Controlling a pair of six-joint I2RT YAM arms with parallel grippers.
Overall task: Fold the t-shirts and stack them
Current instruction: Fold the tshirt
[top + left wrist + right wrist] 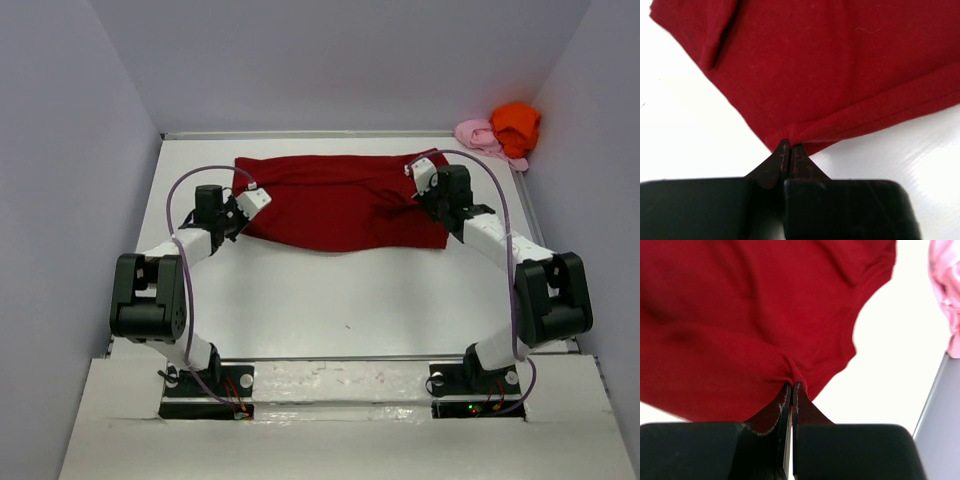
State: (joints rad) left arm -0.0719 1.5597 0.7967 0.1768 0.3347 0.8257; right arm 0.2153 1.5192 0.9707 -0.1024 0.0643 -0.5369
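The dark red t-shirt lies folded into a wide band across the far half of the table. My left gripper is at its left end, shut on a hemmed corner of the cloth. At the right end my right gripper is shut on a bunched fold of the same shirt. The dark red t-shirt fills most of the left wrist view, and it fills most of the right wrist view too. An orange t-shirt sits crumpled on a pale pink t-shirt at the far right corner.
Grey walls close in the white table on the left, back and right. In the right wrist view the pale pink t-shirt is at the right edge, beside the wall.
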